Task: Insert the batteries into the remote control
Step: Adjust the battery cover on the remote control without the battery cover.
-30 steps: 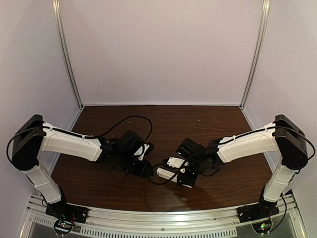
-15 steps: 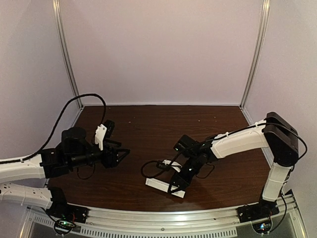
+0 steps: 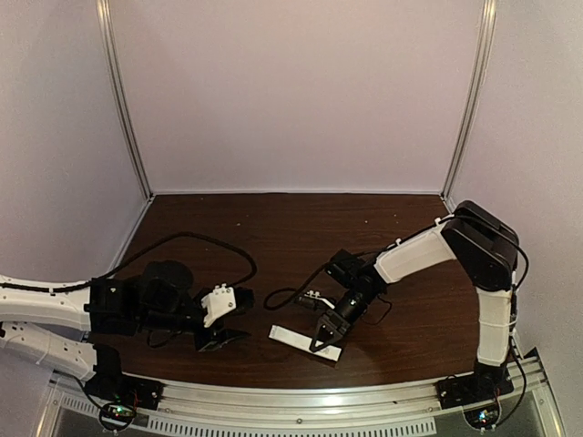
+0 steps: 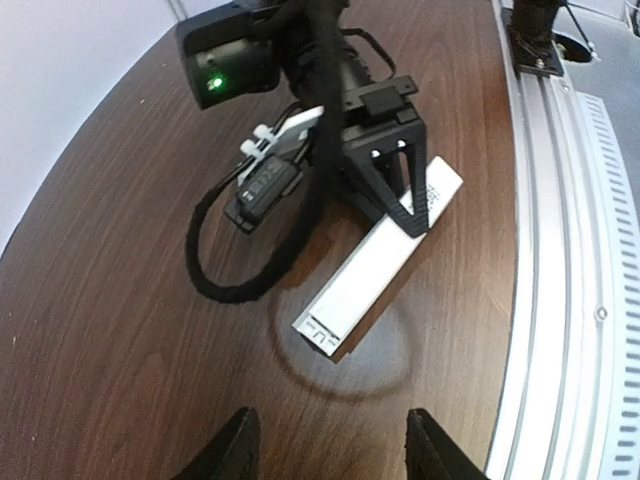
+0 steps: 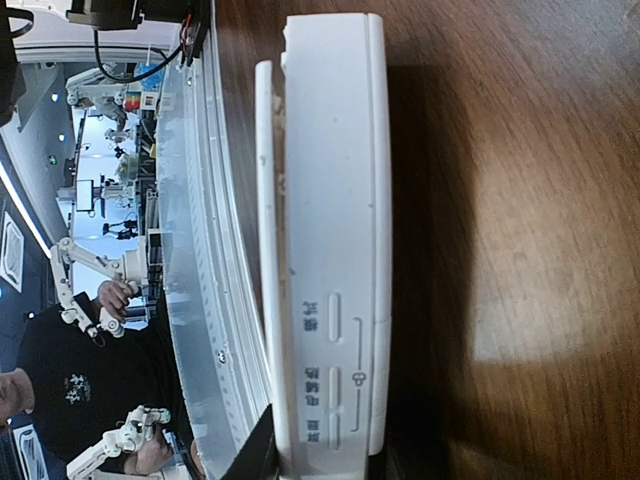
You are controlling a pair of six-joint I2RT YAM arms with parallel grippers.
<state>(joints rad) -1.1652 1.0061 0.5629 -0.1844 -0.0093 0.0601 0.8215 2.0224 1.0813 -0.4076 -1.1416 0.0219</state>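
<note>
The white remote control lies flat on the dark wooden table near the front edge. My right gripper is shut on its right end. In the right wrist view the remote fills the frame between the dark fingers, and the gripper clamps its sides. The left wrist view shows the remote pointing toward me, with the right gripper on its far end. My left gripper is open and empty, a short way left of the remote's free end. No batteries are in view.
A black cable loops above the table beside the remote. An aluminium rail runs along the table's front edge, close to the remote. White walls and metal posts enclose the back and sides.
My left arm has risen from a low pose and now sits raised at the left, facing the remote's free end. The right gripper stays on the remote, which has barely shifted.
</note>
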